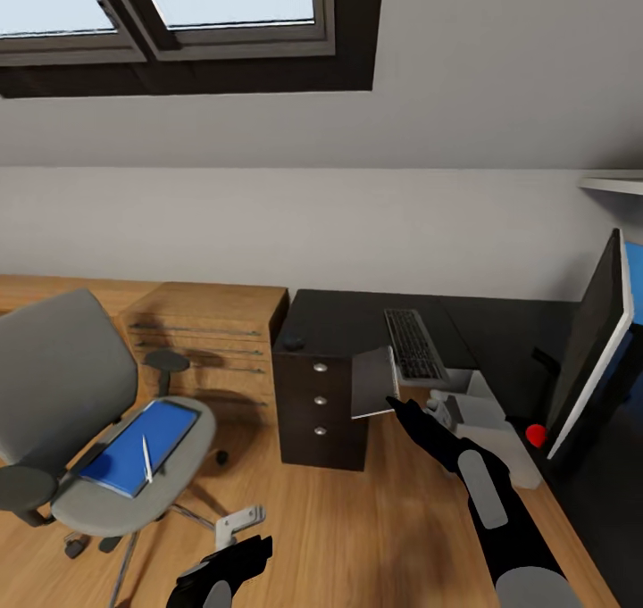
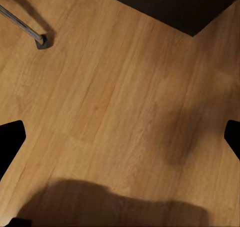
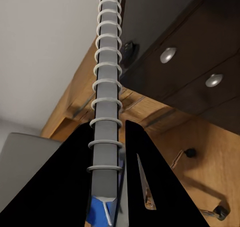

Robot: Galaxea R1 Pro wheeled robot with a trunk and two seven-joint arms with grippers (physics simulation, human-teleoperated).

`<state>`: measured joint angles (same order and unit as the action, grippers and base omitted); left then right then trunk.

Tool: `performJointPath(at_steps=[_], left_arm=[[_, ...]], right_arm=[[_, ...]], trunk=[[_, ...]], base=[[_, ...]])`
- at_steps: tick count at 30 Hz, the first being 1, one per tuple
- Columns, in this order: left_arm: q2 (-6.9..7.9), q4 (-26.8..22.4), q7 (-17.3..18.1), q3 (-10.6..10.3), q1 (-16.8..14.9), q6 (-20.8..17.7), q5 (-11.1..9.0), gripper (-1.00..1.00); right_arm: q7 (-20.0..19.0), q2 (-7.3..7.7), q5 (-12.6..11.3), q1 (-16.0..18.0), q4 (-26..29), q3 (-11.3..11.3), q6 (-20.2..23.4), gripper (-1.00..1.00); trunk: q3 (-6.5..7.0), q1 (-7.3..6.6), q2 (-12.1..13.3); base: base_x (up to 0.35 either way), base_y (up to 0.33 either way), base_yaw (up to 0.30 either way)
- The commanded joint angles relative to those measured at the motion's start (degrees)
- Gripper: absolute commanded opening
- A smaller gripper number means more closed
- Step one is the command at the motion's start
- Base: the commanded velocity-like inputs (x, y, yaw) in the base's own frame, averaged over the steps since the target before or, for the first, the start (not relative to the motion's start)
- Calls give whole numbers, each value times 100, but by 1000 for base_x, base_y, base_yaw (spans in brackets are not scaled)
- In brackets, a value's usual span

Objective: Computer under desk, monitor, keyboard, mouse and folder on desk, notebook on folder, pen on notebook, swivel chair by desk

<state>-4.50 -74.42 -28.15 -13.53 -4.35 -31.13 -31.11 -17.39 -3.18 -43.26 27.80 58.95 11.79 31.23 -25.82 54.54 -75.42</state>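
Fingers [image 3: 107, 162] clamp notebook [image 3: 106, 87] spine, no text

The blue folder [image 1: 138, 447] lay flat on the grey swivel chair [image 1: 62, 385] at left, the white pen [image 1: 146, 459] on it. The grey spiral-bound notebook [image 1: 373, 382] was held above the floor before the black desk [image 1: 357, 322], near the keyboard [image 1: 413, 345], mouse [image 1: 294, 341] and monitor [image 1: 594, 340].
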Motion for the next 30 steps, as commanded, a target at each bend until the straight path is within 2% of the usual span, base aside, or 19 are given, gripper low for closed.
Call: performJointPath(at_steps=[1, 10, 21, 30], left_arm=[[2, -10, -58, -4, -4, -7, -57, 100], [2, -11, -52, -8, -4, -7, -61, 100], [2, -11, -57, -101, -4, -7, -62, 100], [2, -11, -59, -154, -4, -7, -56, 100]], right_arm=[[-19, -7, -25, 6, 2, 25, 50, -100], [-19, -8, -25, 6, 0, 25, 50, -100], [-26, -15, -19, -70, 14, -3, 48, -100], [-35, -16, -23, -130, 22, -197, 42, -100]], trunk=[[-6, 2, -4], [-6, 2, -4], [36, 2, -4], [114, 2, -4]], base=[[252, 0, 0], [227, 0, 0], [21, 0, 0], [1, 0, 0]])
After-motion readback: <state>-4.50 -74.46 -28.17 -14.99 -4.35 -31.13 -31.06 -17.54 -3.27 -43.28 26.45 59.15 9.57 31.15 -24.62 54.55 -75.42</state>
